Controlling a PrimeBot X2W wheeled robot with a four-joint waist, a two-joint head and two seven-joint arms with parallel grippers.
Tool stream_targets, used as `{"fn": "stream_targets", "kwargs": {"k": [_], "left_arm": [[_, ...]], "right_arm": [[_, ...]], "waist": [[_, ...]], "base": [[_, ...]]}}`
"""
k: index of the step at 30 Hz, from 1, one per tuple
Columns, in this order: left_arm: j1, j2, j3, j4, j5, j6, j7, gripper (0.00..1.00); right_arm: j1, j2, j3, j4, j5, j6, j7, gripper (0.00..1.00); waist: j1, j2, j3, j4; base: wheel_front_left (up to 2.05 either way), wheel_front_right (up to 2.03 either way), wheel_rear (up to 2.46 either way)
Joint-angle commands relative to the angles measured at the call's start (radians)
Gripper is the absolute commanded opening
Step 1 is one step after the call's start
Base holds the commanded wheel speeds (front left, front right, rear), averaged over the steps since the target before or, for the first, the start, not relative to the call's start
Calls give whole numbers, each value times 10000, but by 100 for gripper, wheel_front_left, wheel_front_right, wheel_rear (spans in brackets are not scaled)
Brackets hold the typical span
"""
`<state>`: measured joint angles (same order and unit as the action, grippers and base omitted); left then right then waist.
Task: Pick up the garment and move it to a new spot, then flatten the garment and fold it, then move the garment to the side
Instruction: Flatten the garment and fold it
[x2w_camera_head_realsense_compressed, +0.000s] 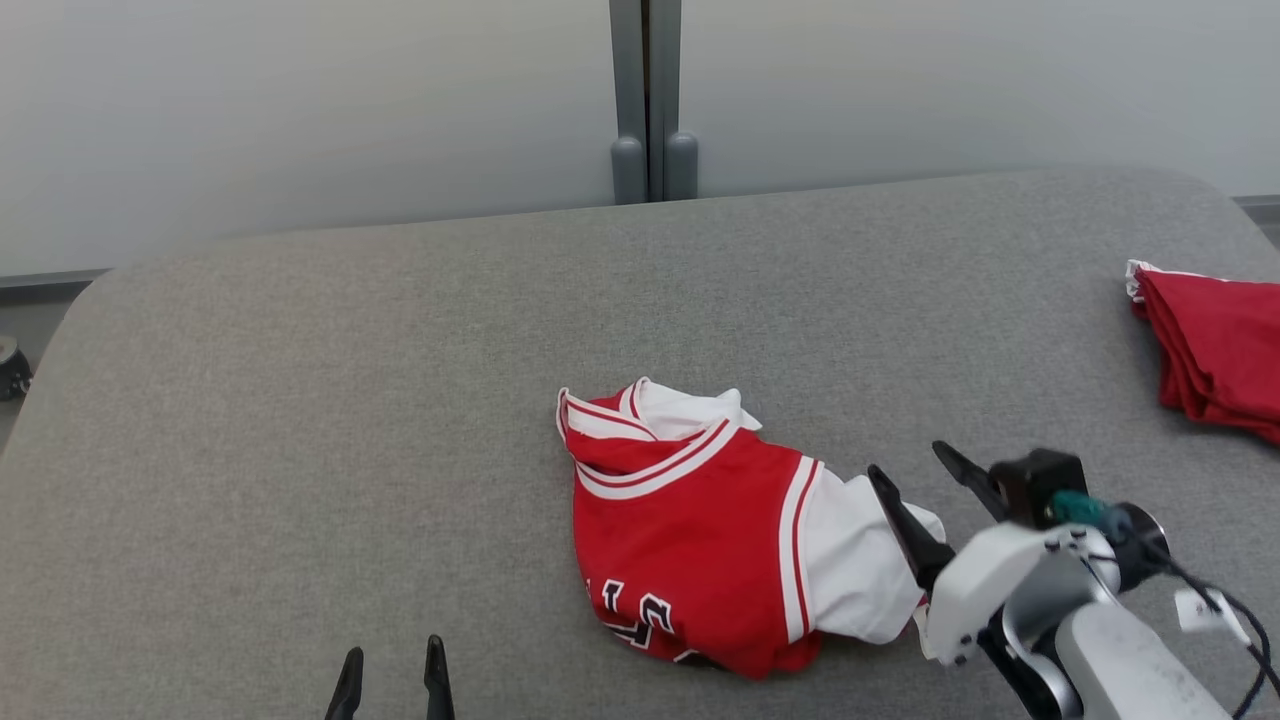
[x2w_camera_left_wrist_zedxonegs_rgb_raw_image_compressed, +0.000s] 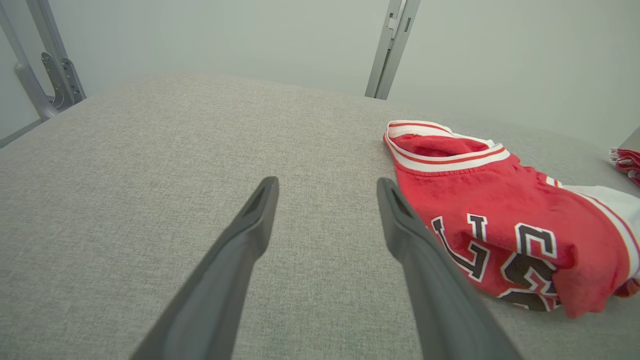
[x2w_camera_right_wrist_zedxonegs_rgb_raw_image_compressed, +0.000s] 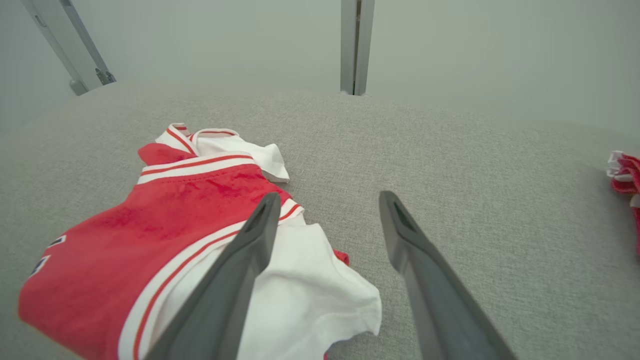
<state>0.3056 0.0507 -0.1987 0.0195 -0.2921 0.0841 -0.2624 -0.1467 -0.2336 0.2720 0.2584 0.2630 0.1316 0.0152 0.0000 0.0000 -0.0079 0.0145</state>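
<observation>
I saw, in the head view, a grey fabric-covered table (x2w_camera_head_realsense_compressed: 300, 450) with a crumpled red and white garment (x2w_camera_head_realsense_compressed: 690, 520) lying on it, a little right of centre and toward the near edge. The garment was a jersey with white trim striped in red at the neckline and armhole. It had dark letters outlined in white on its red front, and a white part spilled out on its right side. My right gripper (x2w_camera_head_realsense_compressed: 908, 460) was just beside that white part, its two dark fingers spread apart and holding nothing. In the right wrist view one finger crossed in front of the white cloth and the other stood over bare table; I could not tell whether the nearer finger touched the cloth. My left gripper (x2w_camera_head_realsense_compressed: 392, 685) showed at the bottom edge, left of the garment and apart from it, its fingers likewise spread and empty. In the left wrist view both fingers pointed over bare table, with the lettered red front just to their right. A heap of red cloth (x2w_camera_head_realsense_compressed: 1215, 350) with a white edge lay at the table's right edge, well apart from the garment. Behind the table stood a pale wall (x2w_camera_head_realsense_compressed: 300, 120) and a grey upright post (x2w_camera_head_realsense_compressed: 648, 100).
</observation>
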Motion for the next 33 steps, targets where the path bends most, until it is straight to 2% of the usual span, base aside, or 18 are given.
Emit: {"fn": "stream_targets", "kwargs": {"k": [1, 7, 17, 26, 27, 28, 29, 30, 33], "left_arm": [[-227, 10, -56, 30, -42, 67, -30, 100], [-695, 13, -431, 146, -177, 130, -30, 100], [-1254, 12, -1060, 363, -385, 304, -30, 100], [-1398, 12, -1070, 398, -459, 383, -30, 100], [-1420, 12, -1080, 406, -473, 375, -30, 100], [-1443, 12, -1105, 418, -482, 368, -30, 100], [-1457, 12, -1125, 424, -492, 372, -30, 100], [-1466, 12, -1145, 429, -501, 385, -30, 100], [-1459, 13, -1186, 426, -497, 424, -30, 100]], "right_arm": [[-449, -56, 165, 143, 400, -19, 555, 100], [-2356, -571, 1372, 1080, 1352, -14, 2986, 100], [-4089, -958, 2809, 2734, 2599, -16, 4366, 100], [-4561, -1169, 3710, 3317, 3822, -16, 5090, 100], [-4584, -1169, 3792, 3344, 3940, -16, 5145, 93], [-4601, -1162, 3907, 3328, 4092, -16, 5194, 56], [-4628, -1156, 3988, 3255, 4235, -16, 5147, 25], [-4689, -1164, 4065, 3180, 4396, -16, 5043, 0], [-4797, -1144, 4177, 2868, 4939, -16, 4725, 0]], "waist": [[0, 0, 118, 47], [0, 0, 598, 321], [0, 0, 1027, 910], [0, 0, 1126, 1057], [0, 0, 1135, 1051], [0, 0, 1141, 1046], [0, 0, 1146, 1042], [0, 0, 1145, 1036], [0, 0, 1114, 992]], "base": [[0, 0, 0], [0, 0, 0], [0, 0, 0], [0, 0, 0], [0, 0, 0], [0, 0, 0], [0, 0, 0], [0, 0, 0], [0, 0, 0]]}}
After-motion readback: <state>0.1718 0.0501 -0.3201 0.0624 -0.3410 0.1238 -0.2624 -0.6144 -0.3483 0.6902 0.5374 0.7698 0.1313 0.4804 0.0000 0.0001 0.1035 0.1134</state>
